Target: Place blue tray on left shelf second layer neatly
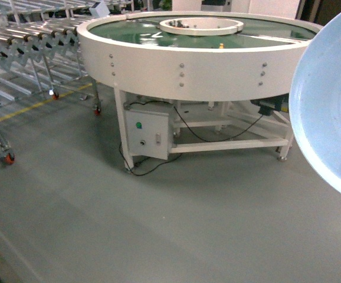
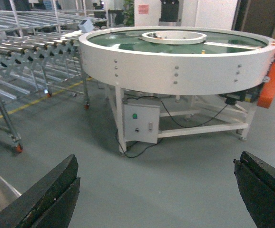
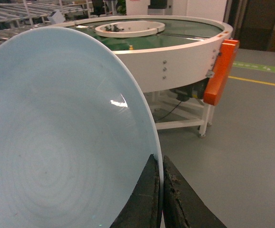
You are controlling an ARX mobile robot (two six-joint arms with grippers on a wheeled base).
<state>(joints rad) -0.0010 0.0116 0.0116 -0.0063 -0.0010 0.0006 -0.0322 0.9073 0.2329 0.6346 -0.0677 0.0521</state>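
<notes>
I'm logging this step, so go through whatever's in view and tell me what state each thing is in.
blue tray: held up off the floor, tilted, rim pinched
right gripper: jaws shut on the tray rim
left gripper: jaws wide open, empty
round conveyor table: standing on the floor, cable hanging below
grey control box: mounted on the table leg, door shut

Roller racks (image 1: 23, 44) left of turntable (image 1: 194, 53)
</notes>
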